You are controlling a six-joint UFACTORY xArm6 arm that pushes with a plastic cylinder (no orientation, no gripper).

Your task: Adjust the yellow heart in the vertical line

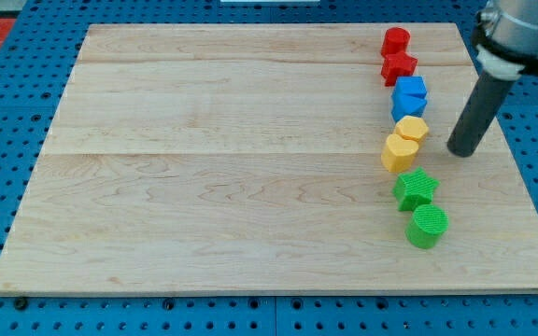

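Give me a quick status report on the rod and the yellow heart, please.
My tip right of the column, clear of all blocks. Yellow heart block slightly left of line, touching yellow hexagonal block. Nothing between tip and yellows.

My tip [461,151] is the blunt, rounded end of a straight dark rod, near black with a dull sheen along one side. Above it the rod meets a pale grey collar ringed by a white band, and over that sits a wider, darker grey cylindrical housing of my arm.
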